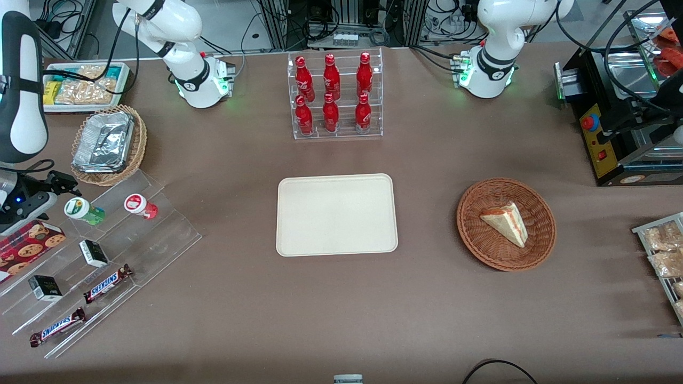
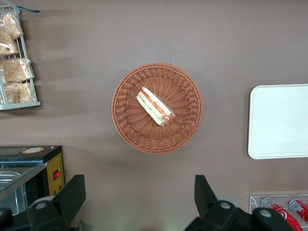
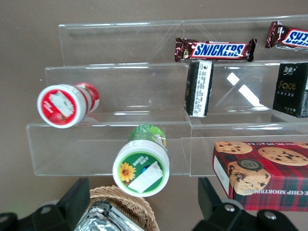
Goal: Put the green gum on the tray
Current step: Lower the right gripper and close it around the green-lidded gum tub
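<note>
Tray [image 1: 336, 214] mid-table, bare, well apart from acrylic rack [image 1: 106, 250]. Green gum [image 1: 84, 210] lying on rack beside red gum [image 1: 140, 206]. Gripper [image 3: 144, 204] hovering just above green gum, jaws spread. Approx centre on canister body, descend straight, avoid nudging red gum.

The front view looked steeply down from high above the brown-covered bench [image 1: 224, 298], facing the two arm bases, wide enough to take in the flat cream rectangular tray [image 1: 336, 214] at the middle.

The left wrist view looked straight down from closer, centred on the round brown wicker basket [image 2: 157, 107]; it shared that basket [image 1: 506, 224] and an edge of the tray [image 2: 279, 121] with the front view.

The right wrist view sat nearest of all, tilted onto the clear acrylic stepped rack [image 3: 115, 72], with the open black pincer [image 3: 144, 211] framing the small green gum canister [image 3: 142, 163]. Rack [image 1: 155, 234] and canister [image 1: 84, 209] also appeared in the front view, toward the working arm's end of the bench from the tray.
</note>
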Controlling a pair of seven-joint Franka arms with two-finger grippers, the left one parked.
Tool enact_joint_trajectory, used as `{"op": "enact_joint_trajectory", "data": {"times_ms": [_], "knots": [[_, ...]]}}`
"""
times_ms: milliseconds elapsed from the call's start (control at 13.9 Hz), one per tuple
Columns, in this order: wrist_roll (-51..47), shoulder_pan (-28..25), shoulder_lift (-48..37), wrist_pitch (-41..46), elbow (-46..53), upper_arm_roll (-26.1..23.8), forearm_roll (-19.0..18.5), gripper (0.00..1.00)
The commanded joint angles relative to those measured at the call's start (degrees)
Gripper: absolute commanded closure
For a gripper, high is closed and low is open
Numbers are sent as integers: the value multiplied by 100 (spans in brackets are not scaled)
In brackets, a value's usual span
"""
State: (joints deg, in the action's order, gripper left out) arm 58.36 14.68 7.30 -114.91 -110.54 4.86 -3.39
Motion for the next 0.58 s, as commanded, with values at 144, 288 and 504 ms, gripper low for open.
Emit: {"op": "enact_joint_trajectory", "data": {"times_ms": [144,288,504], "knots": [[185,78,-62,-515,-415,-37,146,0],[185,78,-62,-594,-503,-37,260,0],[185,78,-54,-813,-644,-37,295,0]]}}
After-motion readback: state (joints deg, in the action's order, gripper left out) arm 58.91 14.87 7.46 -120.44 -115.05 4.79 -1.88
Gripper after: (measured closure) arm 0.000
